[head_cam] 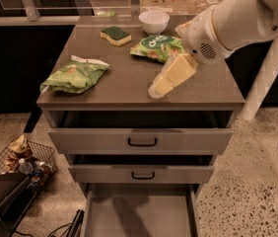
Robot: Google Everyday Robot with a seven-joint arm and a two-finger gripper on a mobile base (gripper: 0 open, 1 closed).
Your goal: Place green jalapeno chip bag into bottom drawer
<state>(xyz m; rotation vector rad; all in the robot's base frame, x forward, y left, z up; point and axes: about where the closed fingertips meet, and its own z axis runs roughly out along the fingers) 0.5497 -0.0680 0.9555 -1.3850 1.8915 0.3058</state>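
Observation:
The green jalapeno chip bag (75,75), pale green with a white end seam, lies on the left part of the cabinet top (129,85). My gripper (157,88) hangs over the right-centre of the top, pointing down and left, well to the right of the bag and apart from it. It holds nothing. The bottom drawer (139,216), a plain grey box, stands pulled out at the bottom of the cabinet and is empty.
A brighter green bag (158,46), a yellow-green sponge (115,35) and a white bowl (154,20) sit at the back of the top. Two upper drawers (141,141) with black handles are slightly open. A wire basket (23,162) stands on the floor at left.

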